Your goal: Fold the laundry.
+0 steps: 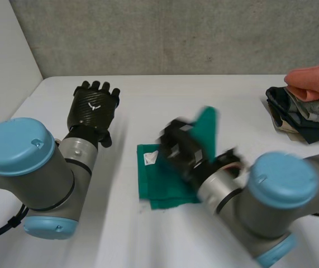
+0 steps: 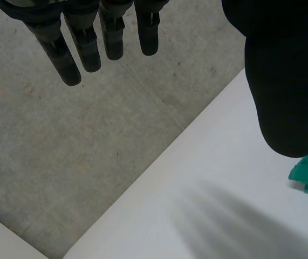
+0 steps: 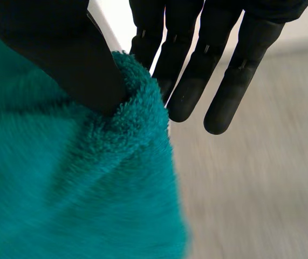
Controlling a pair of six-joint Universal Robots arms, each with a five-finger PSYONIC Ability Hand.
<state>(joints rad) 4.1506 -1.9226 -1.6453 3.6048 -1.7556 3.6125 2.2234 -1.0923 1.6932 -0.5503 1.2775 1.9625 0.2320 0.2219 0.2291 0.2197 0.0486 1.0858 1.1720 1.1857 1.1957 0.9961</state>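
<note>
While left hand (image 1: 95, 109) hangs empty (fingers straight), right hand (image 1: 181, 151) pinches the green towel (image 1: 159, 192).

A teal towel (image 1: 167, 187) of fluffy terry cloth lies folded on the white surface (image 1: 165, 100), well apart from the pile of clothes (image 1: 301, 114), on that pile's left-arm side. A white label (image 1: 151, 158) shows on the towel's edge farthest from the pile. The towel's part nearest the pile is raised off the surface and stands up as a teal flap, its edge pinched between the thumb and fingers (image 3: 189, 94) of the right hand (image 1: 184, 151). The pile is a loose stack at the surface's right-arm edge: a salmon cloth on top, with grey, dark and beige pieces beneath it.
</note>
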